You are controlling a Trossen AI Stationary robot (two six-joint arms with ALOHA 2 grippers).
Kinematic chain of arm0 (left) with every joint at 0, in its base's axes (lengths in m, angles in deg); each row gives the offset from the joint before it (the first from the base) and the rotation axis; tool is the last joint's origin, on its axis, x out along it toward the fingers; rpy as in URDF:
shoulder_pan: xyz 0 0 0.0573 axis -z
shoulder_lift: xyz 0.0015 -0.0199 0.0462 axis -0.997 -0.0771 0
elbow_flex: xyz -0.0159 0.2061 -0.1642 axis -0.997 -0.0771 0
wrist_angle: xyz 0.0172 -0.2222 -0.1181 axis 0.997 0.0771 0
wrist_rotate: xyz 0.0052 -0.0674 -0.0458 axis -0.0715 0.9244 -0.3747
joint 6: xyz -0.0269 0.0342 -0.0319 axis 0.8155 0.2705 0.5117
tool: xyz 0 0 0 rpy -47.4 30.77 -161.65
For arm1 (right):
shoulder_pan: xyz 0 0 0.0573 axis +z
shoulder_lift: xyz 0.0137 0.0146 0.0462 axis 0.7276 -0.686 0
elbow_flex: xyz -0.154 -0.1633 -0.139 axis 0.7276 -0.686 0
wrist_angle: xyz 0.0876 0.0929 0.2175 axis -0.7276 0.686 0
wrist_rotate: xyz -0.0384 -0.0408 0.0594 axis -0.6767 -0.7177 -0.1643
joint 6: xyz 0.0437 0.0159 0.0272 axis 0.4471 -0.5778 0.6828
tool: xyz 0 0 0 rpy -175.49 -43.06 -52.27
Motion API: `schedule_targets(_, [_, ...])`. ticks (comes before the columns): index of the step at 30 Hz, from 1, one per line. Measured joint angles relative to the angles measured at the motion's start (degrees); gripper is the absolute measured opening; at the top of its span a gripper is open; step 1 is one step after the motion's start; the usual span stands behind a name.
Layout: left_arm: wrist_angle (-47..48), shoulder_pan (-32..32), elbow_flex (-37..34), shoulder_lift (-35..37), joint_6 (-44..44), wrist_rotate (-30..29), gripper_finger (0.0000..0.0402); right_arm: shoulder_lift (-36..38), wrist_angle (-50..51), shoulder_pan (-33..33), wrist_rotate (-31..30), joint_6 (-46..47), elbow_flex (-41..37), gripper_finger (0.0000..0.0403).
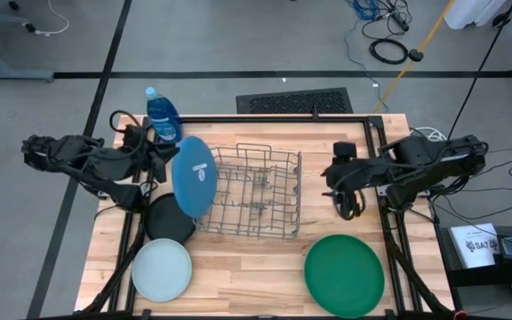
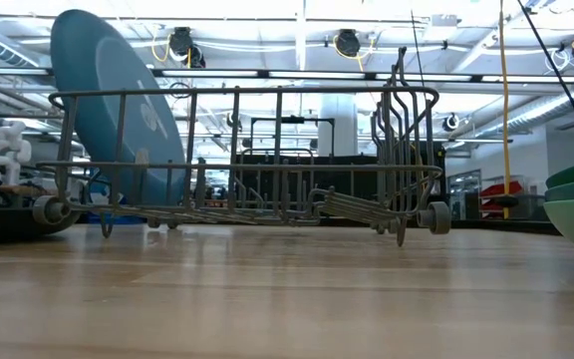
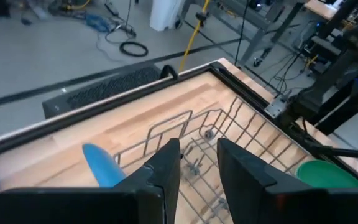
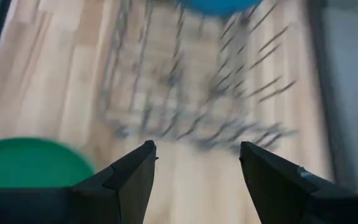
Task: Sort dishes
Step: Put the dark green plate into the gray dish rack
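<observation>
Going by how things lie, 1 dish of the set is racked and the rest are still out on the worktop (image 1: 247, 267).

At the far left, the left gripper (image 1: 158, 158) sits just beside the large blue plate (image 1: 194, 176). Its jaws stand a little apart with only air between them in the left wrist view, so they hold nothing. The large blue plate stands on edge at the left end of the grey wire rack (image 1: 256, 191), tilted, apparently leaning on the rack's end wall; the low view shows it rising above the top wire.

Near left of the rack lies the black plate (image 1: 169, 220), partly under the blue one's edge, and nearer still the pale blue-white plate (image 1: 162, 270), both flat on the wood. The rack's slots look empty otherwise.

At the near right, the dark green plate (image 1: 345, 274) lies flat; the low view shows a lighter green rim beneath it, so it is likely stacked on a second plate.

The right gripper (image 1: 352, 206) hangs just right of the rack, jaws partly open and empty.

So about 4 plates are left to place.

The blue soap bottle (image 1: 162, 114) stands at the far left corner; its label cannot be read. No other writing on the worktop is legible.
</observation>
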State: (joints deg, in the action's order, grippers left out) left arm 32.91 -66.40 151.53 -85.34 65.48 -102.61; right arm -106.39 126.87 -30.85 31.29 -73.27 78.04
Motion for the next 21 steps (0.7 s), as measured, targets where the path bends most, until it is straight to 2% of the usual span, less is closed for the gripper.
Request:
schedule_targets(6, [-10.9, 1.6, -2.3, -1.4, -11.9, 0.5, 0.0107, -0.1, -3.2, 2.8, 11.9, 14.1, -14.3, 0.0226])
schedule_targets(9, [-19.4, 2.5, -4.5, -2.5, -19.4, 0.7, 0.0107, -0.1, -9.8, 6.4, 17.7, 22.3, -22.5, 0.0226])
schedule_targets(11, [-24.0, 3.2, -5.8, -3.4, -23.8, 0.9, 0.0107, -0.1, -16.8, 9.0, 19.3, 27.3, -27.4, 0.0226])
schedule_targets(14, [-30.2, 4.3, -7.0, -4.3, -29.3, 0.9, 0.0107, -0.1, -23.7, 12.3, 19.0, 32.6, -32.8, 0.0226])
schedule_targets(19, [-38.0, 5.6, -9.8, -5.1, -36.2, 0.9, 0.0107, -0.1, -22.4, 14.8, 12.3, 36.5, -38.8, 0.0226])
schedule_targets(21, [-39.4, 6.2, -10.3, -5.3, -37.3, 0.9, 0.0107, -0.1, -22.4, 14.9, 11.9, 36.2, -41.2, 0.0226])
